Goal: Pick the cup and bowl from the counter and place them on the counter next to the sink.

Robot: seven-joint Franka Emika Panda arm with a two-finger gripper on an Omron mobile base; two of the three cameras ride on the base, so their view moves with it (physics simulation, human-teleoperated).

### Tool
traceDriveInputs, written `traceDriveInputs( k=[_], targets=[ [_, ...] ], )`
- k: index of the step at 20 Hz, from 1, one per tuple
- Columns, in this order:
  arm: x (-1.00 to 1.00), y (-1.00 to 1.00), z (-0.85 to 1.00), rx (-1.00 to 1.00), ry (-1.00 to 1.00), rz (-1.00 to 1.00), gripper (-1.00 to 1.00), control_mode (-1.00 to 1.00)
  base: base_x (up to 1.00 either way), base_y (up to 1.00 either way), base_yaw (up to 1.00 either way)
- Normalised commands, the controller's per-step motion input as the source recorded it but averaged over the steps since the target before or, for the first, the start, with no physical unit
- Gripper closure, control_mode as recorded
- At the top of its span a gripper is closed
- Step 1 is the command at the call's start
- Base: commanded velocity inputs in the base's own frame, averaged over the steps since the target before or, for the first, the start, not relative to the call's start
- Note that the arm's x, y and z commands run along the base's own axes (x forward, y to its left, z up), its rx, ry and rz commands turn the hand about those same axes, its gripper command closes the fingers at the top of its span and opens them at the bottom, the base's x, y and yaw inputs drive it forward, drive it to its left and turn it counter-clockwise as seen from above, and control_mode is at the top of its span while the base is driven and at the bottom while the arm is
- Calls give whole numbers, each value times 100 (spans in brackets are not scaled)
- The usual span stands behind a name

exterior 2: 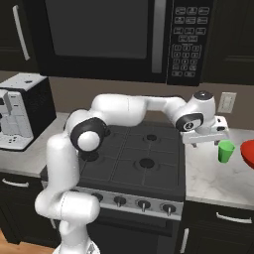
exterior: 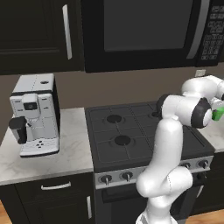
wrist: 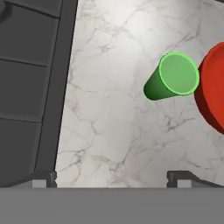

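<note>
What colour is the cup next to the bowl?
Bright green cup, plain; clearest in the hand view, beside the red bowl.

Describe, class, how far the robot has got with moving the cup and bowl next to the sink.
Done: nothing yet. The green cup stands upright on the marble counter right of the stovetop, with the red bowl just beyond it. In hand: the open, empty gripper hovers above the counter beside the cup. Left: grasp and carry both items.

Both base views look forward over the stovetop (exterior: 131,131) from opposite sides; the hand view looks straight down, close on the counter (wrist: 113,131).
</note>
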Motion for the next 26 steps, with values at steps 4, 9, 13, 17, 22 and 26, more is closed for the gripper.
traceDriveInputs(
  k=[4, 9, 13, 17, 22, 26],
  targets=[
    [4, -31, 0, 16, 0, 0, -100, -100, 0, 0, 0],
    [0, -19, 0, 16, -1, 3, -100, -100, 0, 0, 0],
    [2, -4, 0, 10, 0, 6, -100, -100, 0, 0, 0],
    [18, 0, 0, 1, 0, 6, -100, -100, 0, 0, 0],
    [18, 0, 0, 0, 0, 6, -100, -100, 0, 0, 0],
    [18, 0, 0, 0, 0, 5, -100, -100, 0, 0, 0]
  ],
)
